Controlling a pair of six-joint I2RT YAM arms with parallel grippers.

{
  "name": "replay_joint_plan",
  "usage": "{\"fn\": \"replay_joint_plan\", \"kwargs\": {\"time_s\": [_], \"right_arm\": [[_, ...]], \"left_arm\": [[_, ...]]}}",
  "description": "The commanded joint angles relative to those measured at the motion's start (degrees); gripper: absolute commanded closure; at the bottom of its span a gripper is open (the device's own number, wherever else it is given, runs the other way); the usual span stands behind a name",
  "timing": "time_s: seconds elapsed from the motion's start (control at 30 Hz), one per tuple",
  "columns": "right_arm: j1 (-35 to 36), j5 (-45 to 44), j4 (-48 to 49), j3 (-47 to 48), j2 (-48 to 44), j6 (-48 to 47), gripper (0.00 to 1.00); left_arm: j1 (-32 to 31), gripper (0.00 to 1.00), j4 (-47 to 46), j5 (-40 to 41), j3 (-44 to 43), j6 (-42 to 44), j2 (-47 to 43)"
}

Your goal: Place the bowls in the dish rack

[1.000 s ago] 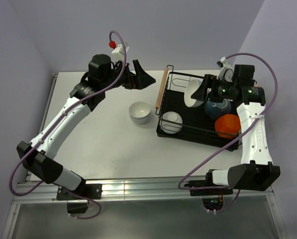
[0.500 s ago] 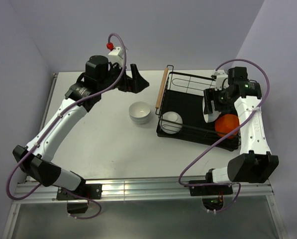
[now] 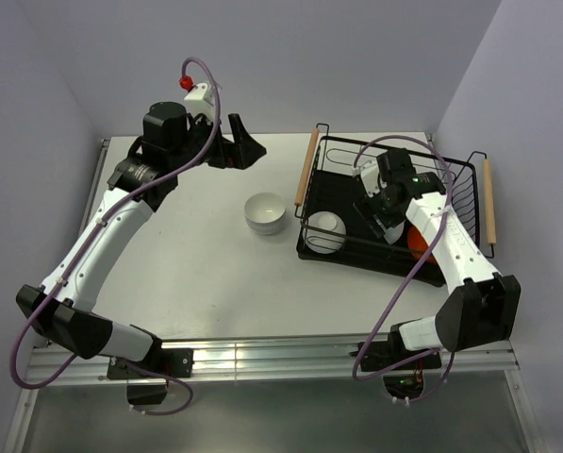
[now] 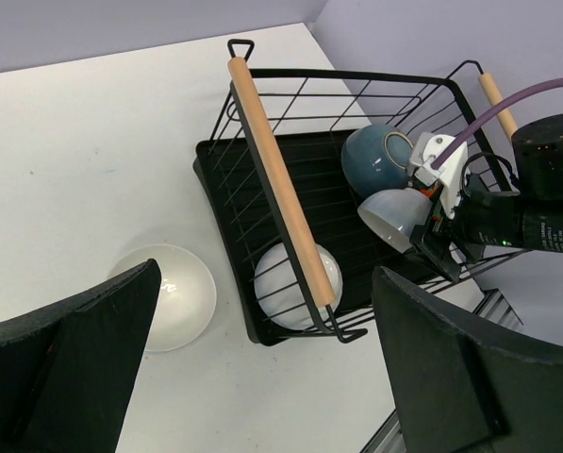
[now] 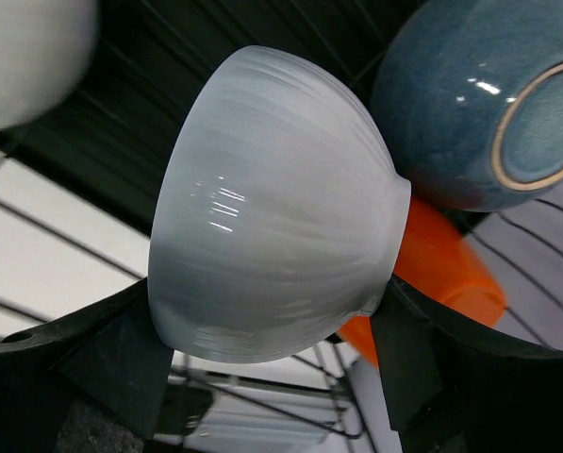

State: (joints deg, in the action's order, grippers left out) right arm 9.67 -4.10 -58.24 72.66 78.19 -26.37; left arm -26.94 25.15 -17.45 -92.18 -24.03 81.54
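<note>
Right gripper hugs a white bowl over the dish rack, at 3 o'clock. Left gripper gapes wide, empty.

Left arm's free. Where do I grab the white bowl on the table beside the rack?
Probably best to take the white bowl by its rim, from straight above, one finger inside and one outside. It sits upright, mouth up, and its glossy rounded wall offers no flat sides. Pick the rim side away from the dish rack.

A white table — lilac walls behind, metal rail in front.
</note>
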Motion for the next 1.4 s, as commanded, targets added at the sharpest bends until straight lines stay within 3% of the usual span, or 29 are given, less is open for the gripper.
{"fn": "replay_joint_plan", "kwargs": {"time_s": [0.0, 0.67, 1.13, 1.17, 1.37], "right_arm": [[0.0, -7.33, 9.37, -0.94, -2.96, -6.58, 1.0], [3.42, -5.75, 13.76, -6.21, -3.05, -21.52, 1.0], [4.83, -7.51, 17.72, -10.17, -2.52, -24.78, 1.0], [4.92, -7.33, 17.55, -10.17, -2.52, -24.78, 0.97], [5.36, -6.27, 14.73, -9.73, -2.78, -25.31, 0.6]], "left_arm": [[0.66, 0.01, -0.27, 0.14, 0.95, 0.92, -2.87], [1.01, 0.01, -1.15, -1.27, 0.51, -0.67, -2.44], [1.01, 0.01, -0.63, -0.74, -0.1, -0.76, -1.64], [1.1, 0.01, -0.62, -0.65, -0.1, -0.67, -1.56], [1.01, 0.01, -0.62, -0.83, -0.1, -0.67, -1.56]]}}
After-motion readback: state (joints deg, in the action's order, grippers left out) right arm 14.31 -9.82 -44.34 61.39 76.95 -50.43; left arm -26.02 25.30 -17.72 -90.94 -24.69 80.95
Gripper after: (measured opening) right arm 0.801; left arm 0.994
